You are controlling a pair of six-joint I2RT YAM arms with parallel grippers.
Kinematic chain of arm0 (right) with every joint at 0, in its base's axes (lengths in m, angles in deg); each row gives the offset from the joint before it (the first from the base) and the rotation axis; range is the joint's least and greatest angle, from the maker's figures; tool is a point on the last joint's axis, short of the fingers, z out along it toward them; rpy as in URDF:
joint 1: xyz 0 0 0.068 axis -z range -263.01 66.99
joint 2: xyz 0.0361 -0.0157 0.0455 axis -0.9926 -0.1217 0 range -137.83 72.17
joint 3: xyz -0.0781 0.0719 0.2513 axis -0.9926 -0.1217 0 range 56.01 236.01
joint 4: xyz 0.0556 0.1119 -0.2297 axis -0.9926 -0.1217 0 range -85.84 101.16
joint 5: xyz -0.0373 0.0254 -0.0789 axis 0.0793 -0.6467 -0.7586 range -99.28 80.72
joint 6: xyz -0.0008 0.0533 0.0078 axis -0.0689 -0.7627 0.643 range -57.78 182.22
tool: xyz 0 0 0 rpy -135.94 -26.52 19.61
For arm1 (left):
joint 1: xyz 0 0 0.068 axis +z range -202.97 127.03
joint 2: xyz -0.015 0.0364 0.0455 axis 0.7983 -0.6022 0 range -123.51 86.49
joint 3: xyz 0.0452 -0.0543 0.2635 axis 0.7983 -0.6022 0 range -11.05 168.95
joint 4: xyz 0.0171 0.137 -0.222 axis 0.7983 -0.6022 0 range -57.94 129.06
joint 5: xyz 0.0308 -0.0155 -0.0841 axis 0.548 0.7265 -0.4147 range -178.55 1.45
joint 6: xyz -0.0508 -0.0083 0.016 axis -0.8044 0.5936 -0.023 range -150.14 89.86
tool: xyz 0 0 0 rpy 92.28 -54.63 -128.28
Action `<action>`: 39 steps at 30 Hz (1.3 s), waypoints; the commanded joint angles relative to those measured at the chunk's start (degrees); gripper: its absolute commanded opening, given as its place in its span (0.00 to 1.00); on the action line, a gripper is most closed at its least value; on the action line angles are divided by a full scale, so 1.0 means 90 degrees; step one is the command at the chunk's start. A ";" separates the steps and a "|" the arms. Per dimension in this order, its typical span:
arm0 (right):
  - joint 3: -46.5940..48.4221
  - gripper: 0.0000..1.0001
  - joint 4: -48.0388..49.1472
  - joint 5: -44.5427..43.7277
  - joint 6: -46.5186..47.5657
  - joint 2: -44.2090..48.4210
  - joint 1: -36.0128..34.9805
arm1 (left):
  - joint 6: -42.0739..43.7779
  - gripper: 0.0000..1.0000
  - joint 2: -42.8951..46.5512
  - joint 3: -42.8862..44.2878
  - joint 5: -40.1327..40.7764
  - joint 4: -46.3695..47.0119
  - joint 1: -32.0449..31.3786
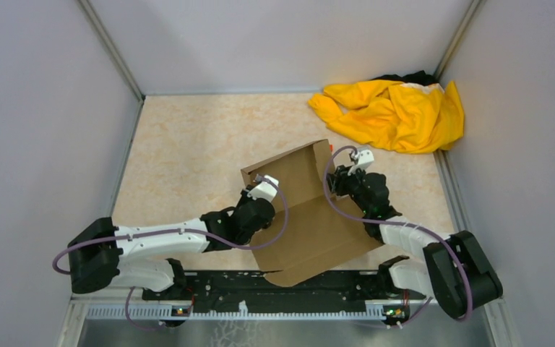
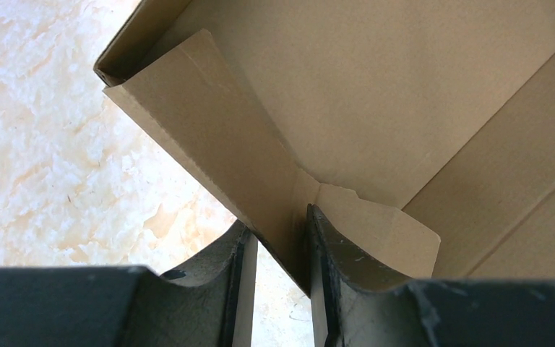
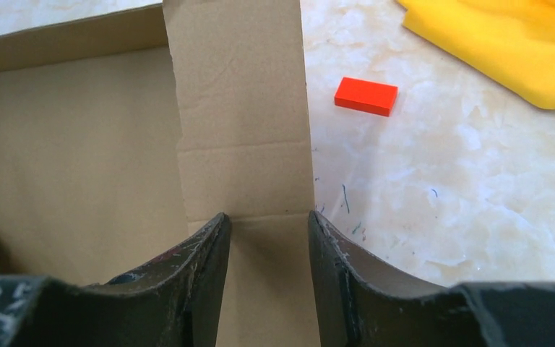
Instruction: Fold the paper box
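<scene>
Paper box (image 1: 311,217) sits mid-table (image 1: 188,144), half formed, far wall up, near corner over the arms' base rail.

Left gripper (image 2: 278,246) is at the box's left wall, jaws closed in on a raised side flap, apparently pinching it. Right gripper (image 3: 267,231) is at the right wall, jaws spread either side of an upright flap strip, not gripping.

Risks:
- The ungripped right flap could spring outward, possibly onto the red block (image 3: 366,96) lying near it.
- A left pull could drag the light box or crease the flap.

No brand, label or writing is visible; the cardboard is plain.
</scene>
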 commanded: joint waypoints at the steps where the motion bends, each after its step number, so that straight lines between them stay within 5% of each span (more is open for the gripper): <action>1: 0.0343 0.43 -0.0005 0.0696 -0.0078 -0.0528 0.0076 | 0.0269 0.35 -0.0110 -0.0069 -0.0327 -0.0032 -0.0114; 19: 0.1685 0.48 0.0018 0.4421 -0.0182 -0.2495 0.1221 | 0.0376 0.36 -0.0068 -0.0164 -0.0441 0.0115 -0.0114; 28: 0.2330 0.53 -0.0769 0.4689 0.0072 -0.3056 0.1221 | 0.0433 0.36 0.0007 -0.0176 -0.0524 0.0125 -0.0114; 39: 0.2794 0.45 -0.1368 0.4239 0.0254 -0.3365 0.1086 | 0.0456 0.36 -0.0005 -0.0192 -0.0542 0.0151 -0.0114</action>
